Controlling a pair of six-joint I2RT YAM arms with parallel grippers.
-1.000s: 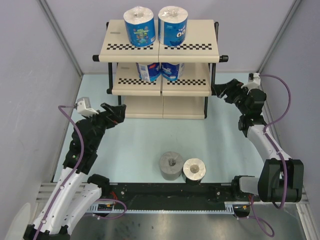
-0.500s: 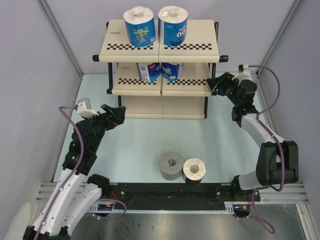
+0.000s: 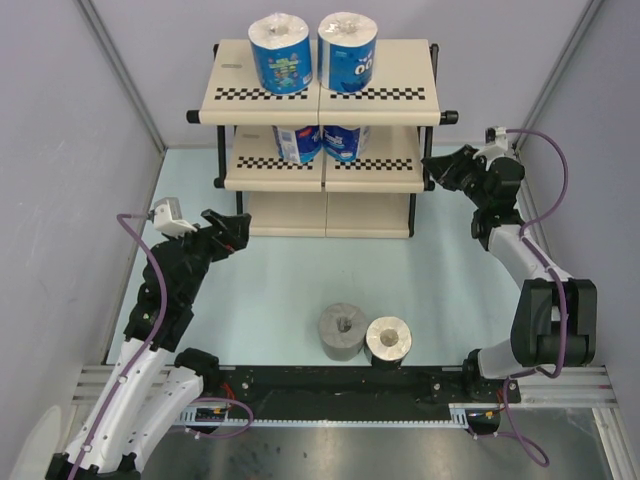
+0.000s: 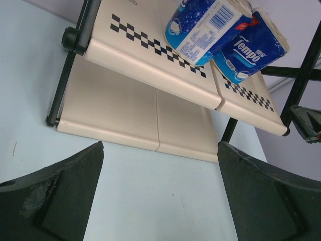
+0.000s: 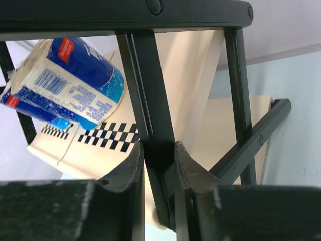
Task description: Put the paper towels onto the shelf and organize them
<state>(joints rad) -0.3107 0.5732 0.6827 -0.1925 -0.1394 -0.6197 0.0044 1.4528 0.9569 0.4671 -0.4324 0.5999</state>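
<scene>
At the shelf's [image 3: 390,95] right side, the right gripper [image 3: 447,172] seems clamped on a black post [image 5: 150,100]; the left gripper [image 3: 232,228] hangs open and empty; blue rolls [image 3: 280,52] stand on the top and middle tiers; a grey roll [image 3: 342,330] and a second roll [image 3: 388,340] sit side by side on the table [image 3: 280,290].

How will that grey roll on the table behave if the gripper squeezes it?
The grey roll stands on its flat end, so it probably won't roll unless tipped. Its hollow core suggests it is light and may crush under a hard squeeze.
</scene>
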